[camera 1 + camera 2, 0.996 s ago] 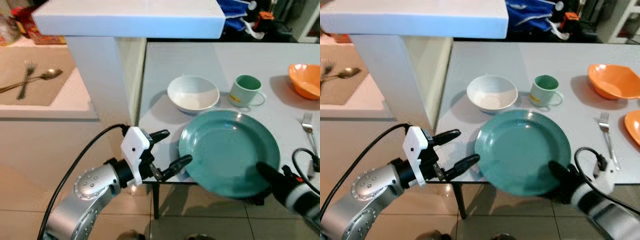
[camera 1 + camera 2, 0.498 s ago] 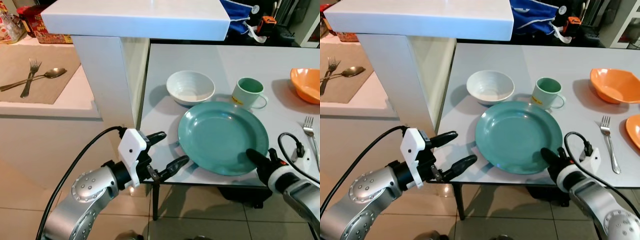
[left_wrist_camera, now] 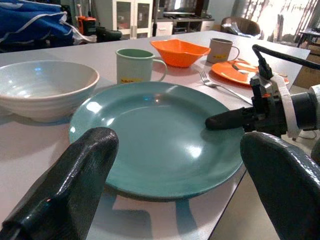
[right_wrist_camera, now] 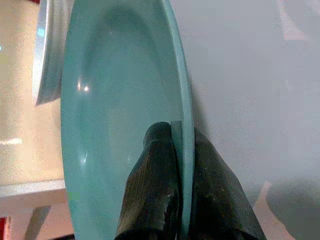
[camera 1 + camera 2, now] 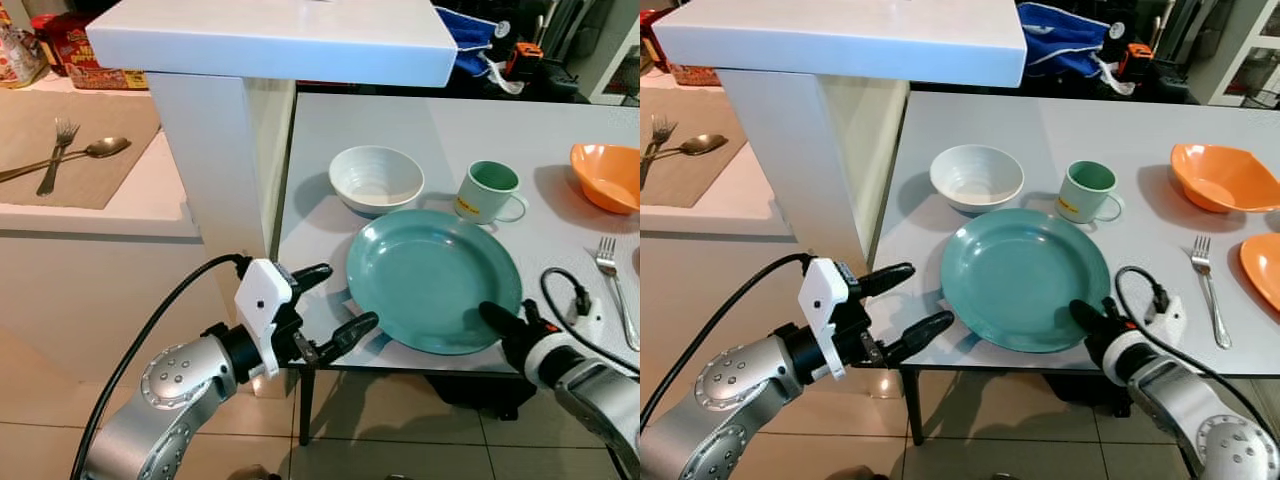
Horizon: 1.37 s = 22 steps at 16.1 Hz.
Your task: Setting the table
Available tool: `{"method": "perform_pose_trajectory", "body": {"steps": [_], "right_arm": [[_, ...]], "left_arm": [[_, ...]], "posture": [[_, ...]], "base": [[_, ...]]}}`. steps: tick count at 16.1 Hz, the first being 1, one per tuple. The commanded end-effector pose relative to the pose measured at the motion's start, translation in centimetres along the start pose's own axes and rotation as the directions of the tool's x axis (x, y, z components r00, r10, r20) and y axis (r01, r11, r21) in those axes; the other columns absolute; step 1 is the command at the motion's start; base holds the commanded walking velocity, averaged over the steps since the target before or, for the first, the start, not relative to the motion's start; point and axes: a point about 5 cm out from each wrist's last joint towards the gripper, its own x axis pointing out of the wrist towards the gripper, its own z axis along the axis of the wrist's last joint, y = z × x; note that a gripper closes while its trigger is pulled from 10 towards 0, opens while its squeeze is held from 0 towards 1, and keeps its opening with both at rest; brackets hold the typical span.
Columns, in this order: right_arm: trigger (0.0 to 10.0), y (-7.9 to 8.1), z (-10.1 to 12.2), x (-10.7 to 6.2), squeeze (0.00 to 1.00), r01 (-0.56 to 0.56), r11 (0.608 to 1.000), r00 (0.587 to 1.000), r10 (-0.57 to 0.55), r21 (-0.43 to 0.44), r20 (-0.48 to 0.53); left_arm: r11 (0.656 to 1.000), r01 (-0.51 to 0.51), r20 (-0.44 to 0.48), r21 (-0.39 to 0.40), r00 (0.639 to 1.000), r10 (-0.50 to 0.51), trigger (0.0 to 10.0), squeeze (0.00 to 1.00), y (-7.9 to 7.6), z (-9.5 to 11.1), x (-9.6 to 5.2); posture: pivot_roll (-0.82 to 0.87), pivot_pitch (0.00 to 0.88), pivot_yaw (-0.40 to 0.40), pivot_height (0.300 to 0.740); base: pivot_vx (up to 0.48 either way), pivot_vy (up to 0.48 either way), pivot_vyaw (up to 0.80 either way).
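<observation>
With the right end effector [image 5: 1087, 317] pinching the teal plate [image 5: 1025, 278] rim at 5 o'clock, lower it flat onto the bench [image 5: 970, 120] near edge; left end effector [image 5: 902, 298] waits wide open at 9 o'clock.

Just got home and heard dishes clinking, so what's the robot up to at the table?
It is laying a place setting. The right end effector is pinched on the near rim of a teal plate lying on the grey table, close to its near edge. The left end effector hovers open beside the plate's other side, over the table's corner, holding nothing. Behind the plate sit a white bowl and a green mug; a fork lies to the right.
</observation>
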Motion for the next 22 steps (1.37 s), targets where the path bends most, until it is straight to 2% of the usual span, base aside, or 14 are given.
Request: {"method": "perform_pose_trajectory", "body": {"steps": [1, 3, 4, 5, 6, 9, 10, 12, 14, 15, 17, 18, 19, 22], "right_arm": [[10.0, 0.2, -0.1, 0.2, 0.0, 0.047, 0.995, 0.999, -0.048, -0.092, -0.014], [10.0, 0.7, -0.1, 0.4, 0.0, 0.04, 0.993, 0.999, -0.041, -0.108, -0.006], [10.0, 0.6, -0.2, 0.7, 0.12, 0.057, 0.99, 0.998, -0.058, -0.129, -0.007], [10.0, 0.5, -0.3, 1.1, 0.76, 0.081, 0.984, 0.997, -0.082, -0.159, -0.003], [10.0, 0.5, -0.3, 1.3, 1.0, 0.092, 0.979, 0.996, -0.094, -0.181, -0.001], [10.0, 0.7, 0.1, 1.5, 1.0, 0.114, 0.97, 0.994, -0.112, -0.216, 0.021], [10.0, 0.4, 1.0, 1.4, 1.0, 0.193, 0.926, 0.981, -0.175, -0.324, 0.085], [10.0, 0.8, 1.3, 1.4, 1.0, 0.19, 0.92, 0.981, -0.167, -0.341, 0.097], [10.0, 2.0, 1.9, 1.3, 1.0, 0.2, 0.874, 0.978, -0.152, -0.443, 0.143], [10.0, 2.8, 2.5, 1.2, 1.0, 0.247, 0.774, 0.966, -0.147, -0.583, 0.213], [10.0, 4.1, 3.2, 0.9, 1.0, 0.325, 0.582, 0.941, -0.121, -0.746, 0.316], [10.0, 4.8, 3.5, 0.8, 0.0, 0.338, 0.537, 0.933, -0.083, -0.773, 0.35], [10.0, 6.4, 3.8, 0.7, 0.0, 0.294, 0.574, 0.926, 0.027, -0.764, 0.377], [10.0, 8.5, 4.9, 0.5, 0.0, 0.299, 0.598, 0.863, 0.163, -0.744, 0.478]], "left_arm": [[1.0, 0.013, 0.0, 0.008, 1.0, -0.013, 10.0, 0.0, -0.1, 0.3, 0.0], [1.0, 0.012, -0.002, 0.009, 1.0, -0.012, 10.0, 0.0, 0.0, 0.3, 0.1], [1.0, 0.007, -0.003, 0.009, 1.0, -0.007, 10.0, 0.0, 0.0, 0.2, 0.1], [1.0, 0.005, -0.004, 0.01, 1.0, -0.005, 10.0, 0.0, 0.0, 0.2, 0.1], [1.0, 0.005, -0.004, 0.01, 1.0, -0.005, 10.0, 0.0, 0.0, 0.3, 0.2], [1.0, 0.001, -0.004, 0.013, 1.0, -0.001, 10.0, 0.0, 0.2, 0.4, 0.1], [1.0, -0.002, -0.005, 0.013, 1.0, 0.002, 10.0, 0.0, 0.2, 0.4, 0.1], [1.0, -0.002, -0.007, 0.013, 1.0, 0.002, 10.0, 0.0, 0.1, 0.3, 0.1], [1.0, -0.001, -0.007, 0.014, 1.0, 0.001, 10.0, 0.0, 0.2, 0.3, 0.1], [1.0, 0.001, -0.007, 0.016, 1.0, 0.0, 10.0, 0.0, 0.2, 0.4, 0.2], [1.0, 0.002, -0.008, 0.019, 1.0, -0.002, 10.0, 0.0, 0.2, 0.4, 0.2], [1.0, 0.003, -0.008, 0.02, 1.0, -0.002, 10.0, 0.0, 0.2, 0.4, 0.1], [1.0, 0.003, -0.01, 0.022, 1.0, -0.003, 10.0, 0.0, 0.2, 0.4, 0.1], [0.999, -0.012, -0.002, 0.035, 1.0, 0.012, 10.0, 0.0, 0.4, 0.5, 0.1]], "posture": [[0.06, 0.039, -0.01, 0.74], [0.06, 0.039, -0.01, 0.74], [0.06, 0.039, -0.009, 0.74], [0.06, 0.038, -0.01, 0.74], [0.06, 0.038, -0.012, 0.74], [0.07, 0.037, -0.017, 0.74], [0.07, 0.036, -0.017, 0.74], [0.07, 0.034, -0.015, 0.74], [0.07, 0.032, -0.012, 0.74], [0.07, 0.03, -0.01, 0.74], [0.07, 0.029, -0.011, 0.74], [0.07, 0.029, -0.012, 0.74], [0.07, 0.027, -0.013, 0.74], [0.08, 0.022, -0.018, 0.74]], "base": [[0.0, 0.0, 0.0], [0.0, 0.0, 0.0], [0.0, 0.0, 0.0], [0.0, 0.0, 0.0], [0.0, 0.0, 0.0], [0.0, 0.0, 0.0], [0.0, 0.0, 0.0], [0.0, 0.0, 0.0], [0.0, 0.0, 0.0], [0.0, 0.0, 0.0], [0.0, 0.0, 0.0], [0.0, 0.0, 0.0], [0.0, 0.0, 0.0], [0.0, 0.0, 0.0]]}}
